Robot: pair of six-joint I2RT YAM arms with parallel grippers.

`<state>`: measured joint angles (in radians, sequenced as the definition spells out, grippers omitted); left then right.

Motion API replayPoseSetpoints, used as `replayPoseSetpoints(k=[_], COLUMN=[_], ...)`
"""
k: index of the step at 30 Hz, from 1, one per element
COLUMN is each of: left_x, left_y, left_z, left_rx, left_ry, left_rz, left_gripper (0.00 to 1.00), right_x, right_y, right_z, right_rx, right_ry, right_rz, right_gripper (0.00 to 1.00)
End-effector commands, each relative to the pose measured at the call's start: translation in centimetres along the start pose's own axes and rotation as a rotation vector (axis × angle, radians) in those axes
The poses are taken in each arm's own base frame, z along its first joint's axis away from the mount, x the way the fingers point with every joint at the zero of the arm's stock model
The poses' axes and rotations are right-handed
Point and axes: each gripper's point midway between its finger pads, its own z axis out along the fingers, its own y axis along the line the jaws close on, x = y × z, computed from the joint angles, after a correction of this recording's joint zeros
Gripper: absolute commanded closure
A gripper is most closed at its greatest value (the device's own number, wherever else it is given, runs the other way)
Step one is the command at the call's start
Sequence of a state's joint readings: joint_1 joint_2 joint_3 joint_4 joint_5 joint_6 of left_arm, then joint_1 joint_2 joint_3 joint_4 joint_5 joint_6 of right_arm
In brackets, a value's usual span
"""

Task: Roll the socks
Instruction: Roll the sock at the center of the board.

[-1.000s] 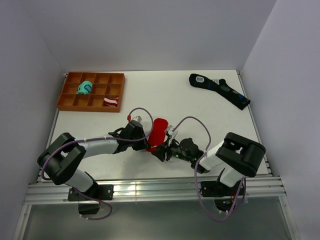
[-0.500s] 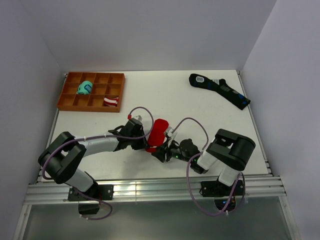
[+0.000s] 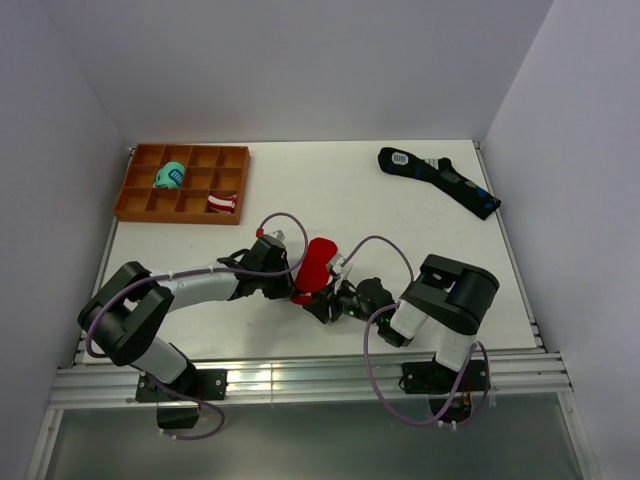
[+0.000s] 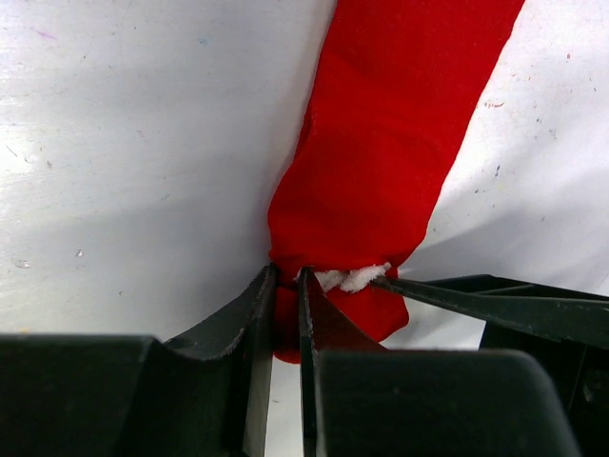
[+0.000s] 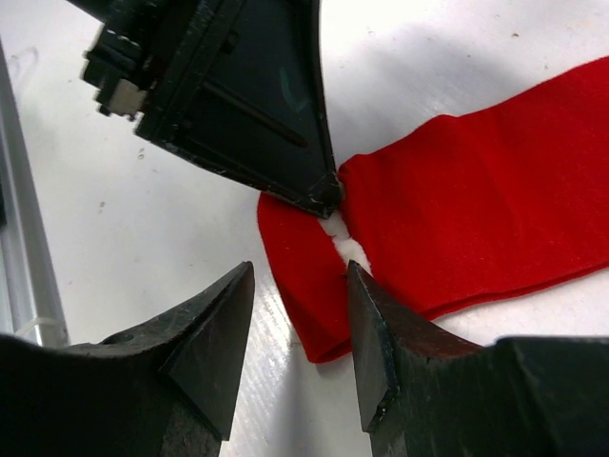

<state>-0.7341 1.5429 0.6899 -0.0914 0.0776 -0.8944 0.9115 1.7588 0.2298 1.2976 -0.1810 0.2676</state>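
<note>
Two claws meet at the near end of the socks (image 3: 313, 262), which lie as one flat red strip on the desk (image 3: 400, 215), roughly central and close in front of the arm bases. Long axis: in the top view the strip runs from its near end, at the claws, toward the back of the desk, leaning slightly to the right. No roll is formed yet.

Left claw (image 4: 285, 278): fingers drawn together with only a slit between them, clamped on the left edge of the strip beside the small white motif (image 4: 352, 278). Red fabric shows in the slit. This claw comes in from the left side of the strip.

Right claw (image 5: 298, 276): jaws apart, holding nothing. It faces the strip side-on from the right. The rounded near tip of the socks lies on the desk at the mouth of the jaws, with one finger to each side. The left claw's tip sits just beyond, touching the fabric.

Deciding relation: both claws are at the same end, and the rest of the strip extends away from them. Judgement: the roll should start at this near end and travel along the long axis, away from the bases. The right claw is placed to take the tip, and it must close without fouling the left claw, which is very near
</note>
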Motion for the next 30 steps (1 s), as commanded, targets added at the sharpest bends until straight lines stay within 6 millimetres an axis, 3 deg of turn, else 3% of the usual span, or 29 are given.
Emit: replayPoseSetpoints(k=[1,18,30], left_x=[4.6,4.8,4.7], left_y=[6.6,6.0,6.2], left_z=[0.0,0.3,0.0], left_rx=[-0.236,-0.216,-0.232], left_ry=[0.162,0.181,0.182], left_rz=[0.029,0.016,0.012], left_gripper=[1.0,1.0,0.99], right_x=[0.1,3.4,5.1], right_y=[-1.0,-3.2,-4.1], right_z=[0.4,-1.5,-1.4], right_rx=[0.042,0.145,0.186], right_ry=[-0.011,0.041,0.087], right_rz=[-0.008,0.017,0.026], right_gripper=[0.49,0.51,0.55])
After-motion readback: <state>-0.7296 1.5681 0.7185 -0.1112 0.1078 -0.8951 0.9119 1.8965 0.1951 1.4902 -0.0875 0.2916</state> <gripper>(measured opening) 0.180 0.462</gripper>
